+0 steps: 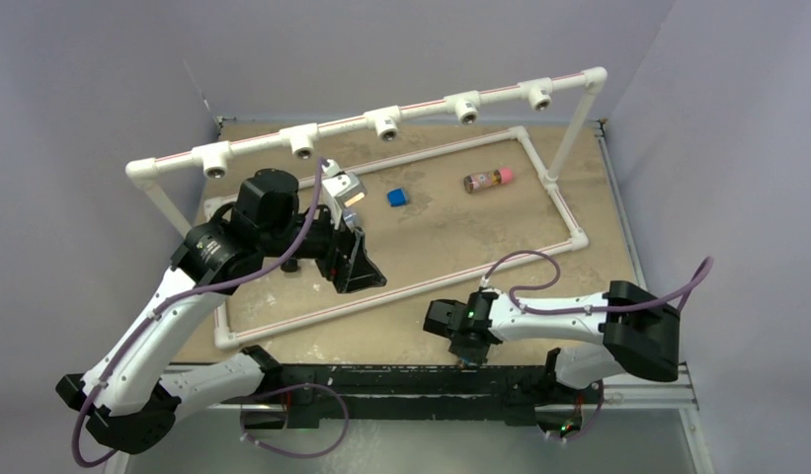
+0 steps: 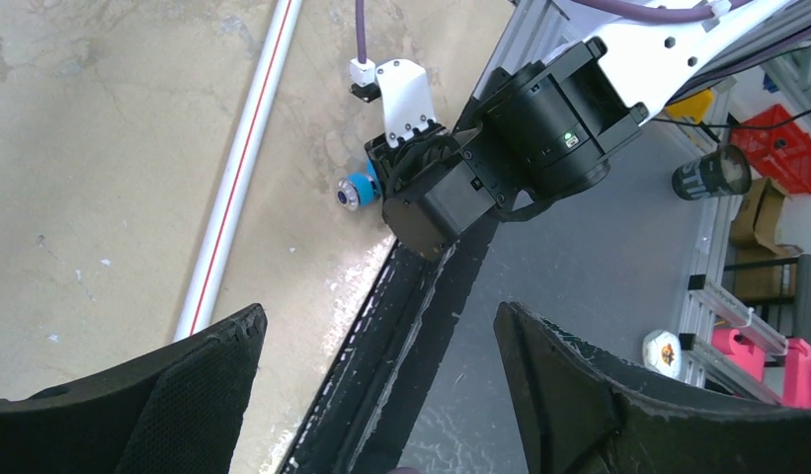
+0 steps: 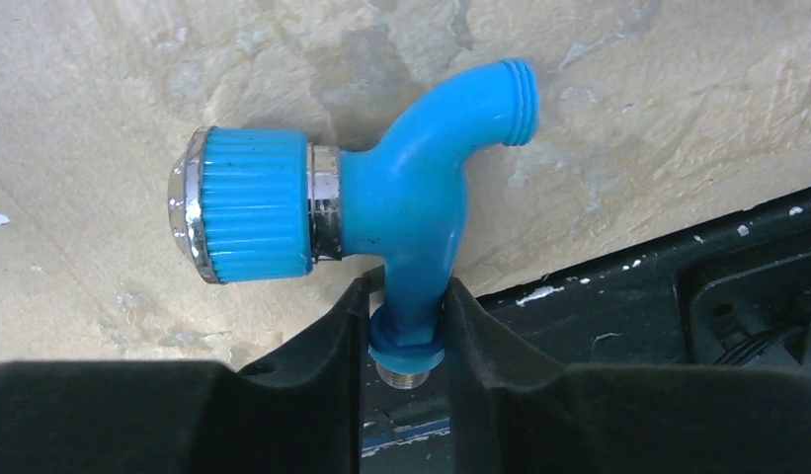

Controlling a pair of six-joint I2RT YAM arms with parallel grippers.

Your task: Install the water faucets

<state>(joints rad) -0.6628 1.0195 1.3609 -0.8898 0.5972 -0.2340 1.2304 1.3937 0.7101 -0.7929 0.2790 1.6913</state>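
Faucet point(image 3: 401, 212) is pinched at its stem by your right gripper point(image 3: 406, 301), down at the tabletop point(image 1: 441, 247) and well short of the raised white pipe rail point(image 1: 344, 126), on the arms' side of it. Its metal thread point(image 3: 406, 375) points back between the fingers point(image 3: 312, 346), so you will likely need to pass it to your left gripper point(image 2: 376, 341), which hangs spread and empty nearer the rail. Then line the thread square with an open rail socket point(image 1: 388, 128) before twisting it in.
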